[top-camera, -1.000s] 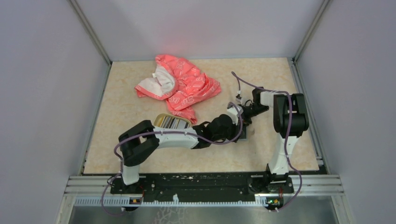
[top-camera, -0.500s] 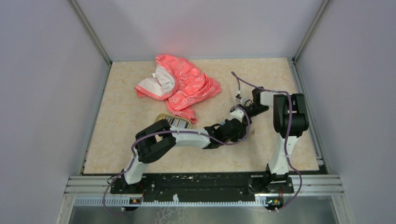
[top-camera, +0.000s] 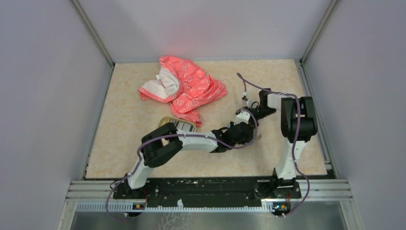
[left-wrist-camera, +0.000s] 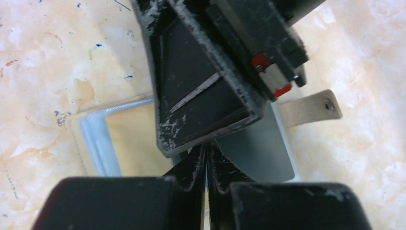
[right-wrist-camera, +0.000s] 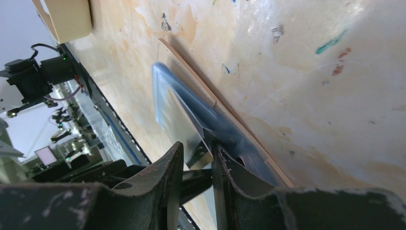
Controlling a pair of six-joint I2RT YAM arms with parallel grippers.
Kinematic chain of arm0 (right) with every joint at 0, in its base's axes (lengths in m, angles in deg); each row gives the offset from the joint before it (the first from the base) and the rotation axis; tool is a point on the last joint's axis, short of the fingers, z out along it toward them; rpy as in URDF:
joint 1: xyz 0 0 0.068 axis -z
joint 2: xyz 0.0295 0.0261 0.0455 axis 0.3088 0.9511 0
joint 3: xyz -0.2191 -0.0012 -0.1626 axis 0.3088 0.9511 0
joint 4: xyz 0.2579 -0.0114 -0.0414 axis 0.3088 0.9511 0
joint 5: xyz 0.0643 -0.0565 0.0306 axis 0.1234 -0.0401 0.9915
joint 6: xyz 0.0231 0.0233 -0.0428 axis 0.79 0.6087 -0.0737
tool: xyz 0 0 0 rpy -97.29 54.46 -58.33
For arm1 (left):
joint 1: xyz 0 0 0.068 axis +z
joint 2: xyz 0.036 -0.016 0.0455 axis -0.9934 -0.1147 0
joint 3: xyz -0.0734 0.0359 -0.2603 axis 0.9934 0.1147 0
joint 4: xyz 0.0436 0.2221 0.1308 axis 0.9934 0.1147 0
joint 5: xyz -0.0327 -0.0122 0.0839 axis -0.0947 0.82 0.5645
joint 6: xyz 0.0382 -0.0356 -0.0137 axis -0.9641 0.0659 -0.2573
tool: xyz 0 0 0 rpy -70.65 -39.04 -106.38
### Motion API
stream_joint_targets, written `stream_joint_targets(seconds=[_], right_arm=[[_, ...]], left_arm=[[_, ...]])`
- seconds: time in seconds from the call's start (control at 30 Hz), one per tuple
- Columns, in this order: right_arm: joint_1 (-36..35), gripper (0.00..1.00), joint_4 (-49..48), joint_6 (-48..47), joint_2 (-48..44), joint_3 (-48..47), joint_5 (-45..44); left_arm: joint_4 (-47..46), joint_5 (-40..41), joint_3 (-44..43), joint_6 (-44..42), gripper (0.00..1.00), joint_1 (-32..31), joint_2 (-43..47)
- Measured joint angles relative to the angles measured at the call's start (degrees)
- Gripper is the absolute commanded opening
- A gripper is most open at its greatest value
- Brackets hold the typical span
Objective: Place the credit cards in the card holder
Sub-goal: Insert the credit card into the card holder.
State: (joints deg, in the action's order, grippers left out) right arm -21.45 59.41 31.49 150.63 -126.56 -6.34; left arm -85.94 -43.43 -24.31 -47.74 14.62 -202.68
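The card holder [left-wrist-camera: 129,139] lies open on the table, with a tan inside, blue-grey lining and a snap strap [left-wrist-camera: 311,106]. Only a sliver of the holder [top-camera: 259,137] shows in the top view. My right gripper [right-wrist-camera: 197,158] is part open at the holder's lining flap [right-wrist-camera: 174,108] and lifts it. It also shows in the left wrist view [left-wrist-camera: 179,105] and the top view [top-camera: 252,117]. My left gripper [left-wrist-camera: 207,165] is shut, apparently on a thin tan card seen edge-on, with its tip at the pocket mouth; it also shows in the top view [top-camera: 248,135]. More striped credit cards [top-camera: 181,126] lie in the oval dish.
The gold-rimmed oval dish [top-camera: 166,120] sits behind my left forearm. A pink-red patterned cloth [top-camera: 184,88] lies bunched at the back centre. Grey walls enclose the table on three sides. The two grippers crowd together over the holder at centre right.
My left elbow has swung right and forward, covering more of the dish. The left gripper has edged in closer under the right gripper. The right arm has barely moved.
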Motion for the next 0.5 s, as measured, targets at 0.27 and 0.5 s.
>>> stream_joint_targets(seconds=[0.27, 0.5], right_arm=[[1.6, 0.3, -0.1, -2.0, -1.5, 0.0, -1.6], [2.6, 0.31, 0.6, -5.4, -5.2, 0.1, -2.4]], left_arm=[[1.4, 2.3, 0.0, 0.3, 0.07, 0.0, -0.1], [2.0, 3.1, 0.0, -0.3, 0.09, 0.0, -0.1]])
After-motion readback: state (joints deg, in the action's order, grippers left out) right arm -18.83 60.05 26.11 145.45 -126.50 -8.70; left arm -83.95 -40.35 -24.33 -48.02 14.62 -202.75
